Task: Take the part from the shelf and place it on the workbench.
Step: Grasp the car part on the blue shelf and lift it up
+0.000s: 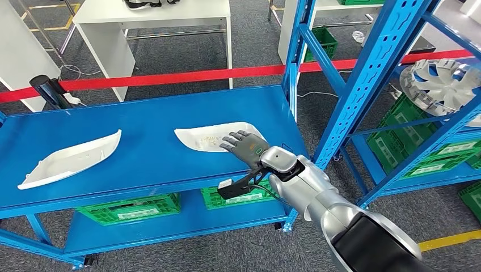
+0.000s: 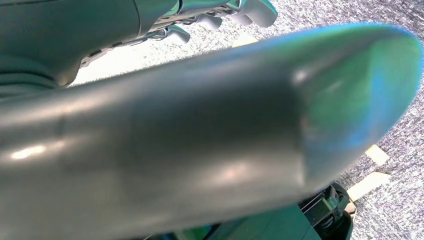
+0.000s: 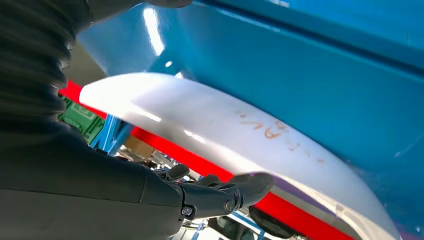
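Right arm nearest, reaching out; my right hand (image 1: 245, 146) hovers just above near right edge of white part (image 1: 212, 137), fingers spread, nothing grasped. Part rests right of centre on blue tabletop (image 1: 147, 113); second white shell (image 1: 71, 158) well apart, left. Left hand: cannot tell. Judgement: thin moulded shell, light, stiff, glossy and slippery. Best hold: near long edge, thumb under.

Silver right arm (image 1: 317, 195), glossy and rounded, going black at the upper segment. The right hand (image 1: 245, 145) is dark grey, with a ribbed grey cover (image 3: 30, 65) and a black wrist camera bracket (image 1: 235, 187).
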Controlling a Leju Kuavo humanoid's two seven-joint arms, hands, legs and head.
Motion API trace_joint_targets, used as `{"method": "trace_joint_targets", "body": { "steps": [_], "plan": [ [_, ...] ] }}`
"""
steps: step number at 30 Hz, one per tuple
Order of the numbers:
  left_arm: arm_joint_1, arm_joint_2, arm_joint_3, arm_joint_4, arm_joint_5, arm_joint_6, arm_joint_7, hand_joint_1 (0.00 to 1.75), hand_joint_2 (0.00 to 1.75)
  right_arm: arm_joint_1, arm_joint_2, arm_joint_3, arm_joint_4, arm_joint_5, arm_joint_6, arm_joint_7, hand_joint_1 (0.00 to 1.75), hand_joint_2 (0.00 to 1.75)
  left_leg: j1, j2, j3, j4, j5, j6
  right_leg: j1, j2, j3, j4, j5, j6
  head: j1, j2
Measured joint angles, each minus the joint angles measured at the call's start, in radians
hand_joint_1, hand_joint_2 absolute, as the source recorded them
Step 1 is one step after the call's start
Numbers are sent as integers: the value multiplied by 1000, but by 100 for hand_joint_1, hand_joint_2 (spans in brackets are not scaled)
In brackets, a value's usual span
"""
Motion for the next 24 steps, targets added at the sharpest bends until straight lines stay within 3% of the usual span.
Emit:
{"method": "trace_joint_targets", "body": {
  "steps": [3,7,24],
  "plan": [
    [1,0,0,0,0,1,-2,0,0,2,-3,5,1,-8,9,9,0,175,0,0,0,0,0,-1,0,0,0,0,0,0,0,0],
    [3,0,0,0,1,3,-2,0,0,4,-9,7,4,-19,26,21,175,175,0,0,0,0,0,-1,0,0,0,0,0,0,0,0],
    [11,0,1,0,3,143,-89,0,0,22,-45,7,12,-66,58,47,175,175,0,1,0,0,3,-1,0,1,0,0,5,1,0,0]
  ]
}}
